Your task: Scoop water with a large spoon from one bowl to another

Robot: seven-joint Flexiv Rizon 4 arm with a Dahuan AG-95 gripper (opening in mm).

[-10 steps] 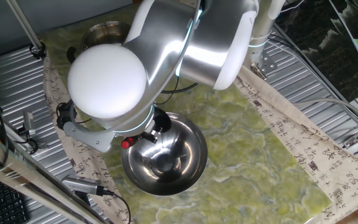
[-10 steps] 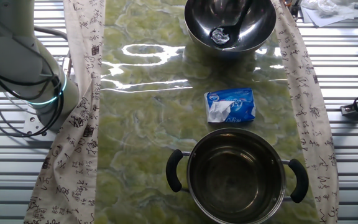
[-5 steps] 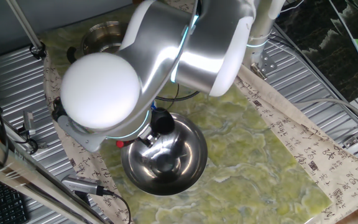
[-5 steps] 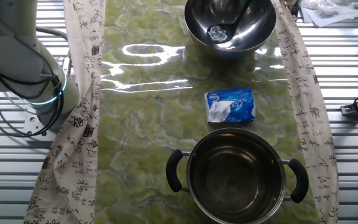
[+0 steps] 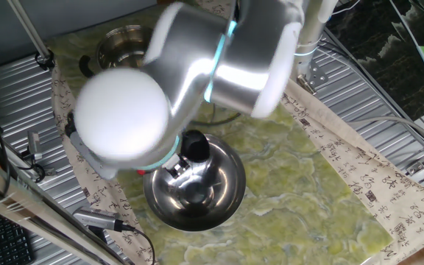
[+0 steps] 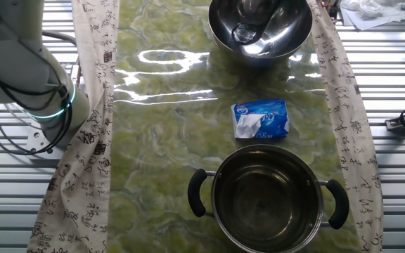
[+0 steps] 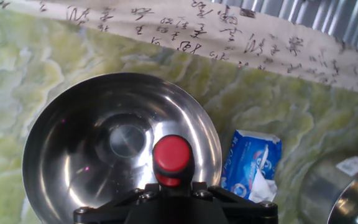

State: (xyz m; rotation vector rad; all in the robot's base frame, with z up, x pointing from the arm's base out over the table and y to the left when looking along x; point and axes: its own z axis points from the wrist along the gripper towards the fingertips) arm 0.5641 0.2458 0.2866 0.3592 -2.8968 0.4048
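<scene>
Spoon [image 6: 259, 27]: slim dark handle, bowl end held in the air above the steel bowl [image 6: 297, 31] in the other fixed view, handle slanting up toward the top edge. In the hand view its round red end [image 7: 171, 155] sits right at the gripper [image 7: 174, 194], above the bowl's near rim. The gripper is closed around the spoon handle just below the red end; the fingers themselves are mostly out of frame, only a black bracket shows. In one fixed view the arm [image 5: 190, 81] is blurred and covers most of the gripper; a black part hangs over the bowl [image 5: 227, 202].

Water: only a bright sheen on the bowl's inner steel, level not readable.

Counts: one spoon, one open bowl, one pot, one tissue pack, one arm.

Pot [image 6: 269, 199]: steel, two black side handles, well apart from the bowl on the green marbled table [image 6: 160, 126]; its inside looks shiny, contents unclear. Tissue pack [image 6: 260, 118]: blue and white, lying flat between bowl and pot, nearer the pot, touching neither. Cloth strips [image 6: 90, 105] with black script run along both long sides of the table.
</scene>
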